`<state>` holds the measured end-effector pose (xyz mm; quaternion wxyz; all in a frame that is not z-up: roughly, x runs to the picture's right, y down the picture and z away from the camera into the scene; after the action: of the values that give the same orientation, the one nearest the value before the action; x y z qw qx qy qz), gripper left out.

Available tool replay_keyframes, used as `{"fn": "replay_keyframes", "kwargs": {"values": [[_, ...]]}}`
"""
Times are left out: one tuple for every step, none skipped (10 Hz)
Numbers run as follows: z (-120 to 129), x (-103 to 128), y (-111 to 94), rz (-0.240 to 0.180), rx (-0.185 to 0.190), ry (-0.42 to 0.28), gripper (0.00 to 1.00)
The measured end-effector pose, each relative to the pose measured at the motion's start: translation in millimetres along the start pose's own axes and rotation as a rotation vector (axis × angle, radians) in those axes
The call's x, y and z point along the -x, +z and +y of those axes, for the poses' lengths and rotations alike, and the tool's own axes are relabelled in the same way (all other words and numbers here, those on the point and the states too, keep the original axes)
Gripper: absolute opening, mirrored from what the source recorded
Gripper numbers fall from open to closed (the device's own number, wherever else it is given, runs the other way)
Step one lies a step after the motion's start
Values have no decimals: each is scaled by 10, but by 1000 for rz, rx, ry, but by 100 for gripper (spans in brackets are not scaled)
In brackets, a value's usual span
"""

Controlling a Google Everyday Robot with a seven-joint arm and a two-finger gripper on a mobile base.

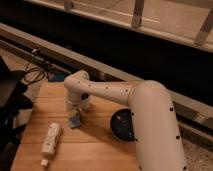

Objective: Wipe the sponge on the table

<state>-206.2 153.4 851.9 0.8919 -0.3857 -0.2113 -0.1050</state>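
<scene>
The light-blue sponge (pixel 75 121) lies on the wooden table (pixel 90 150), left of centre. My gripper (pixel 75 113) comes straight down from the white arm and sits just above the sponge. The arm's wrist hides the upper part of the sponge.
A white bottle (pixel 51 139) lies on its side at the front left of the table. A dark bowl (pixel 122 125) sits to the right of the sponge, partly behind my arm. Black cables (pixel 31 75) and a dark object lie off the table's left edge.
</scene>
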Motion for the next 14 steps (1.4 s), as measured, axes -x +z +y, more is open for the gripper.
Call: {"fn": "replay_keyframes", "kwargs": {"values": [[60, -13, 59, 9, 28, 10, 54], [121, -82, 93, 15, 53, 27, 44], [161, -123, 120, 19, 74, 37, 34], [193, -135, 152, 25, 97, 43, 24], [199, -142, 162, 26, 104, 45, 14], [211, -145, 156, 28, 107, 44, 5], [214, -148, 154, 31, 108, 43, 1], [212, -149, 152, 30, 108, 43, 0], [218, -155, 149, 31, 109, 43, 0], [240, -172, 131, 45, 112, 46, 0], [270, -209, 91, 61, 113, 53, 0], [323, -318, 33, 77, 115, 72, 0], [392, -458, -57, 91, 111, 101, 0], [452, -563, -137, 100, 107, 127, 0]]}}
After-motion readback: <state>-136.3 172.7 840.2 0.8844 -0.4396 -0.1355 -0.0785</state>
